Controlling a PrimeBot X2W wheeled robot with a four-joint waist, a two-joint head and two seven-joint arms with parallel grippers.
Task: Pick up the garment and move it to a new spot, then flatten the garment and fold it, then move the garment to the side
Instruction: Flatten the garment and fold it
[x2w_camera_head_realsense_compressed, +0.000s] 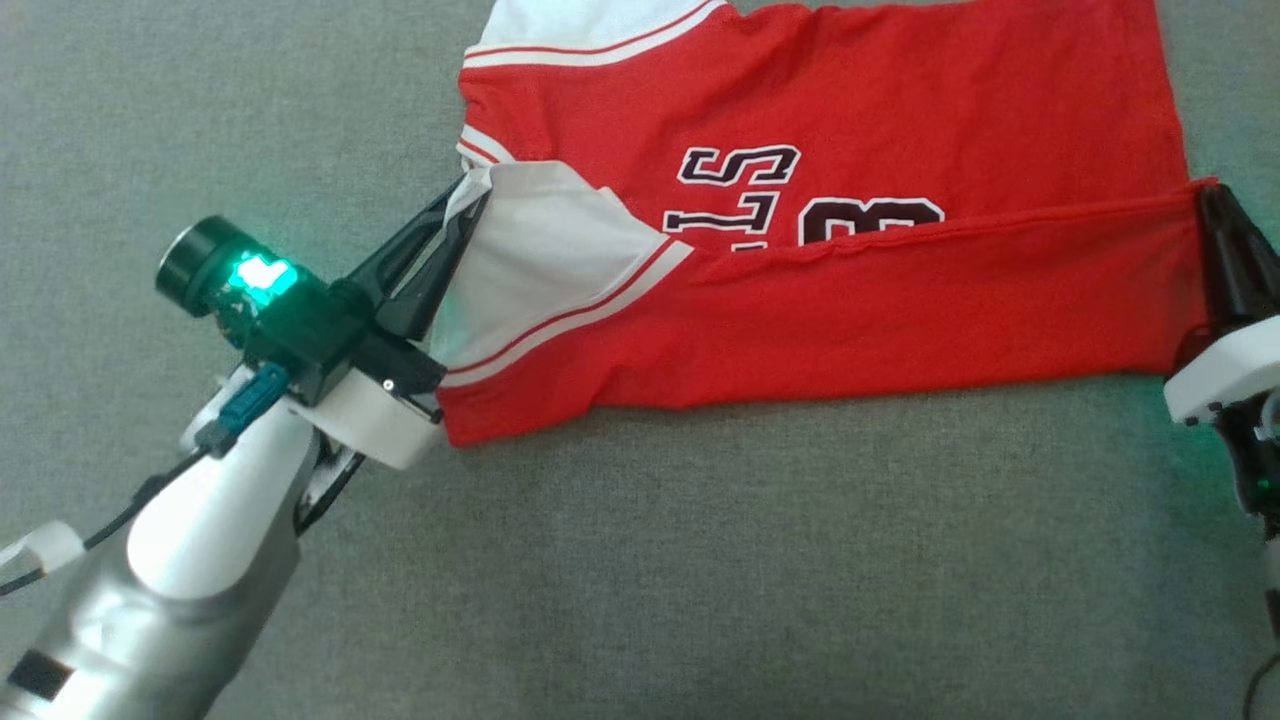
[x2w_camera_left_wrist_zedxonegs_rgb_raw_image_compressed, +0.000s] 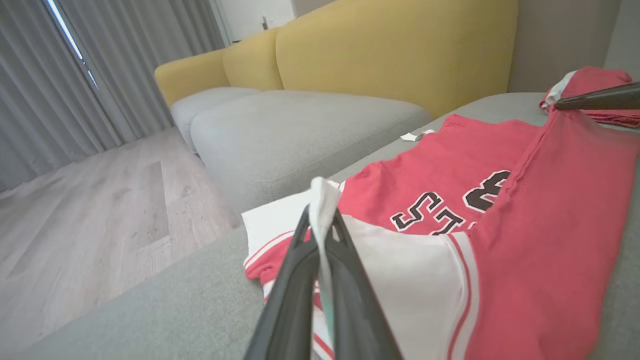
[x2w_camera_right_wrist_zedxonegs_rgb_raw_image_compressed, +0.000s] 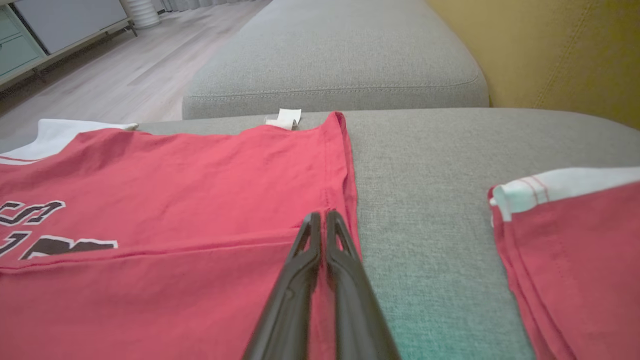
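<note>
Jersey (x2w_camera_head_realsense_compressed: 900, 130), red with white sleeves, lies spread on a grey cushion (x2w_camera_head_realsense_compressed: 700, 550), in the upper half of the head view. Its near edge is folded over toward the middle, so this strip (x2w_camera_head_realsense_compressed: 900, 310) covers the lower part of the dark print (x2w_camera_head_realsense_compressed: 740, 175). The strip runs almost straight from left to right.

The left gripper (x2w_camera_head_realsense_compressed: 468, 198) is closed on the white sleeve (x2w_camera_head_realsense_compressed: 540, 250) at the left end of the strip. In the left wrist view its fingers (x2w_camera_left_wrist_zedxonegs_rgb_raw_image_compressed: 297, 270) press together on a thin ridge of white cloth, which sticks out above the tips. The right gripper (x2w_camera_head_realsense_compressed: 1212, 200) is closed too and pinches the red corner at the right end; in the right wrist view its tips meet at the hem seam.

A small white tag (x2w_camera_right_wrist_zedxonegs_rgb_raw_image_compressed: 286, 118) lies at the far edge of the jersey. A second red and white garment (x2w_camera_right_wrist_zedxonegs_rgb_raw_image_compressed: 575, 250) lies on the same cushion, apart from the jersey, at the right of the right wrist view. Behind stands a yellow sofa back (x2w_camera_left_wrist_zedxonegs_rgb_raw_image_compressed: 400, 45), and a wooden floor (x2w_camera_left_wrist_zedxonegs_rgb_raw_image_compressed: 100, 210) shows at the left of the left wrist view
</note>
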